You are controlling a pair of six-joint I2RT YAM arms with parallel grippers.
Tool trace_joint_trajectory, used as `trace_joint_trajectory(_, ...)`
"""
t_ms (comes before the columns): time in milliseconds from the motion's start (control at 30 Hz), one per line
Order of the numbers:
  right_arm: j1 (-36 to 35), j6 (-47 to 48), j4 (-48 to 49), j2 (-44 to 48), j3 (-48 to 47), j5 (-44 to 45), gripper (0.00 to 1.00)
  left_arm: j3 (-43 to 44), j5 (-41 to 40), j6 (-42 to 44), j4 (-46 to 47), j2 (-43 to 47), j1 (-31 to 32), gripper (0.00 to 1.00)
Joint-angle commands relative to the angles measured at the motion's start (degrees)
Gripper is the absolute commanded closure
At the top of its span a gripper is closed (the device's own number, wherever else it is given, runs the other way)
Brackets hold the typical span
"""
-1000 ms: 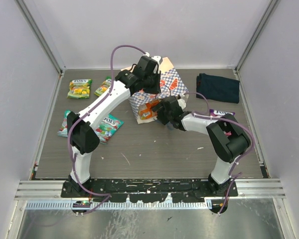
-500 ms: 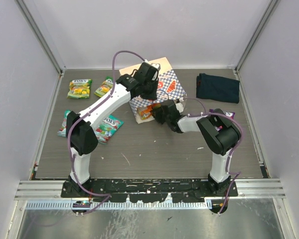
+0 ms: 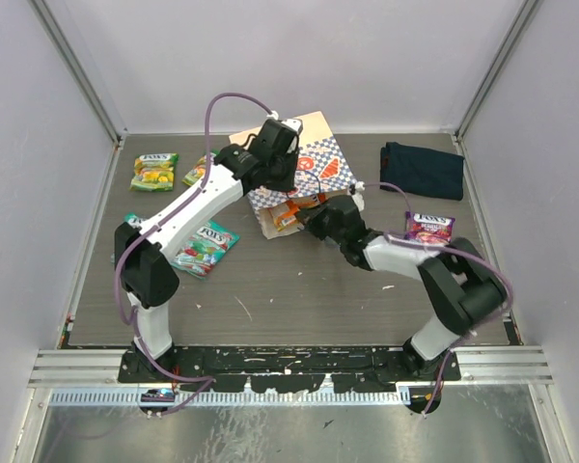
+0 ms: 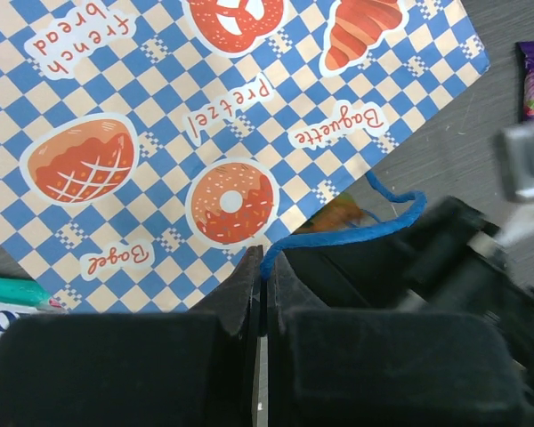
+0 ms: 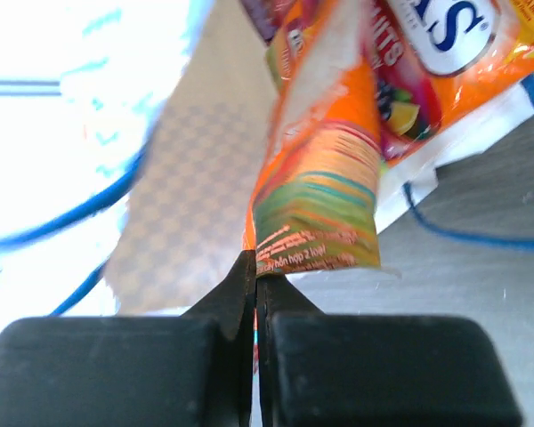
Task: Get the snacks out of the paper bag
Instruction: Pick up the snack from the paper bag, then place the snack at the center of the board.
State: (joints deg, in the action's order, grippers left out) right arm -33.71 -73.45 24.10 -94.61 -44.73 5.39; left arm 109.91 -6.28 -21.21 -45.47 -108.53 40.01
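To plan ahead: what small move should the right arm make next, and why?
Probably draw the right gripper back: it is shut on an orange packet at the mouth of the paper bag, while the left gripper pinches the blue cord handle.

Paper bag (image 3: 326,166) lies between snacks (image 3: 154,172) and cloth (image 3: 423,170).

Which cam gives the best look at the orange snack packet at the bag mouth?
Right wrist: the orange packet fills the frame, its edge pinched between the shut right fingers. Top external shows just a small orange patch at the paper bag mouth; left wrist catches only a sliver under the bag's edge.
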Motion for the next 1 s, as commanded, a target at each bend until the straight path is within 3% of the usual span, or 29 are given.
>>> trace_joint_trajectory(0,-0.56,4.68,-7.29,13.66,2.14,0.29,0.99,2.13,-1.38,2.06,0.31,2.06,-1.53,1.0)
trace_joint_trajectory(300,-0.56,17.69,-40.02,28.48,-4.93,-1.74,0.99,7.73,-0.34,3.88,-1.55,-0.7,-4.36,1.0)
trace_joint_trajectory(533,-1.16,35.33,-67.43,25.89,-20.31,-6.7,0.99,6.88,1.2,4.87,-3.35,0.28,-6.57,1.0)
trace_joint_trajectory(733,-9.81,47.43,-81.29,18.8,-34.5,5.25,0.99,6.33,0.96,5.81,-3.83,0.47,-8.02,1.0)
trace_joint_trajectory(967,-26.68,49.97,-83.45,7.27,-34.28,19.71,0.99,4.81,2.88,5.14,-3.19,1.21,-10.13,1.0)
